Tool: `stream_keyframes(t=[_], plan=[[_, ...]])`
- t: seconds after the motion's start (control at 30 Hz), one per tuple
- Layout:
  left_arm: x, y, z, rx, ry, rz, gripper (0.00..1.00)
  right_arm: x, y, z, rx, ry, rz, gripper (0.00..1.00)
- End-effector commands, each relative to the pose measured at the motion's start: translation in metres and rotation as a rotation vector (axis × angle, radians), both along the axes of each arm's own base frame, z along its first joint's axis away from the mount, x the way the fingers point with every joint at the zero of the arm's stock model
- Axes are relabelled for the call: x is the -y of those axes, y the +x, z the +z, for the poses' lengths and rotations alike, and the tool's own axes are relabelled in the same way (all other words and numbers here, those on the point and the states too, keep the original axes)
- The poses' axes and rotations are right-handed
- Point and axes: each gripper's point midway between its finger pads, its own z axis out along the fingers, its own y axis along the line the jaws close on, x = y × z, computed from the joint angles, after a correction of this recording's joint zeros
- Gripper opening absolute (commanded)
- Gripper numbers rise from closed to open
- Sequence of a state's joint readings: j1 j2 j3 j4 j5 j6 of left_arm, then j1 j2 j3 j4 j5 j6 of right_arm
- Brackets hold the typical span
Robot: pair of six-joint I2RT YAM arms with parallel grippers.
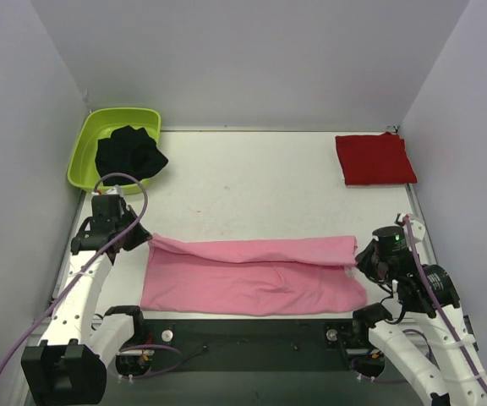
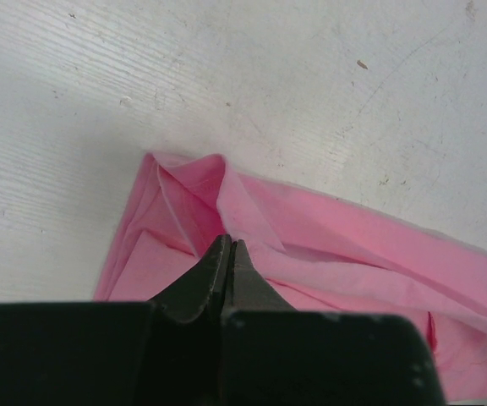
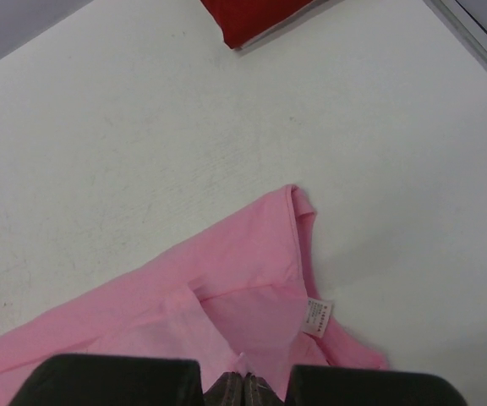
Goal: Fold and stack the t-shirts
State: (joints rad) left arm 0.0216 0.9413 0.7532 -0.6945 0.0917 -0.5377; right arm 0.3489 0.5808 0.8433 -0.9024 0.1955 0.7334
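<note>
**Both claws pinched shut on the ends of the pink t-shirt**

The pink t-shirt [image 1: 252, 275] lies on the counter [image 1: 252, 182], stretched as a long band between the two claws. It is doubled over lengthwise, one layer on top of the other, with soft creases across the middle.

The left claw [image 1: 146, 240] sits at the shirt's left end, at the far corner. The right claw [image 1: 360, 259] sits at the right end, also at the far corner.

Left wrist view: the left claw [image 2: 227, 247] is fully closed, tips pressed together, with a ridge of pink cloth running into them, so it pinches a fold. The cloth bunches in pleats just ahead and to the left of the tips. The rest of the shirt trails off to the claw's right.

Right wrist view: the right claw [image 3: 245, 382] is closed as well, with a small peak of pink cloth drawn between the tips. A white label [image 3: 317, 316] lies just ahead and to the right of the tips, at the cloth's edge. A shirt corner lies further ahead of the claw, flat on the counter.

The red t-shirt [image 1: 375, 158] is folded into a neat rectangle well ahead of the right claw, at the counter's far right corner and well apart from the pink one. The right wrist view catches only one corner of it, at the top edge.

A lime green tub [image 1: 81, 152] stands ahead of the left claw, slightly to its left, at the far left corner. A black cloth [image 1: 130, 154] is heaped in it and spills over the rim nearest the claw.
</note>
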Motion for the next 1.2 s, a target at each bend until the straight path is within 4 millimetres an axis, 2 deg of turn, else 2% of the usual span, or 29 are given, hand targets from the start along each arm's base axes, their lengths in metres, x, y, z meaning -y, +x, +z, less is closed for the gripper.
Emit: stream_keyframes(t=[0.0, 0.17, 0.23, 0.3, 0.43, 0.53, 0.57, 0.63, 0.7, 0.77, 0.8, 0.87, 0.9, 0.93, 1.03, 1.13, 1.17], plan=[[0.001, 0.002, 0.01, 0.038, -0.01, -0.006, 0.0, 0.007, -0.019, -0.015, -0.071, -0.025, -0.031, 0.0], [0.008, -0.001, 0.015, 0.047, -0.047, -0.014, 0.0, 0.001, -0.034, -0.029, -0.149, -0.018, -0.008, 0.0], [0.01, -0.004, 0.016, 0.046, -0.066, -0.007, 0.0, -0.001, -0.041, -0.03, -0.16, -0.029, 0.019, 0.18], [0.012, -0.007, 0.016, 0.057, -0.085, 0.001, 0.0, 0.0, -0.044, -0.03, -0.156, -0.035, 0.01, 0.28], [0.017, -0.016, 0.021, 0.064, -0.121, 0.01, 0.0, 0.002, -0.052, -0.03, -0.177, -0.063, 0.034, 0.28], [0.019, -0.023, 0.026, 0.069, -0.136, 0.015, 0.01, 0.001, -0.048, -0.023, -0.16, -0.07, 0.039, 0.34], [0.02, -0.026, 0.026, 0.062, -0.138, 0.016, 0.05, 0.0, -0.046, -0.021, -0.153, -0.079, 0.044, 0.36], [0.018, -0.027, 0.03, 0.077, -0.133, 0.018, 0.07, 0.0, -0.033, -0.012, -0.124, -0.114, 0.041, 0.41], [0.018, -0.027, 0.034, 0.083, -0.134, 0.023, 0.17, -0.01, -0.016, -0.011, -0.114, -0.132, 0.055, 0.45], [0.015, -0.027, 0.04, 0.087, -0.12, 0.03, 0.36, -0.019, -0.005, -0.013, -0.118, -0.144, 0.08, 0.47], [0.014, -0.028, 0.042, 0.086, -0.112, 0.033, 0.56, -0.024, 0.0, -0.018, -0.144, -0.162, 0.091, 0.48], [0.011, -0.034, 0.048, 0.081, -0.097, 0.044, 0.65, -0.037, 0.012, -0.023, -0.13, -0.148, 0.111, 0.49], [0.011, -0.038, 0.053, 0.101, -0.096, 0.046, 0.74, -0.043, 0.02, -0.027, -0.128, -0.142, 0.117, 0.49], [0.01, -0.041, 0.056, 0.108, -0.096, 0.048, 0.78, -0.046, 0.022, -0.03, -0.133, -0.142, 0.121, 0.49], [0.009, -0.05, 0.066, 0.139, -0.092, 0.056, 0.82, -0.054, 0.029, -0.039, -0.15, -0.149, 0.138, 0.49], [0.01, -0.047, 0.065, 0.149, -0.089, 0.044, 0.82, -0.06, 0.04, -0.044, -0.144, -0.17, 0.16, 0.5], [0.011, -0.041, 0.066, 0.17, -0.095, 0.038, 0.82, -0.061, 0.043, -0.049, -0.163, -0.188, 0.165, 0.5]])
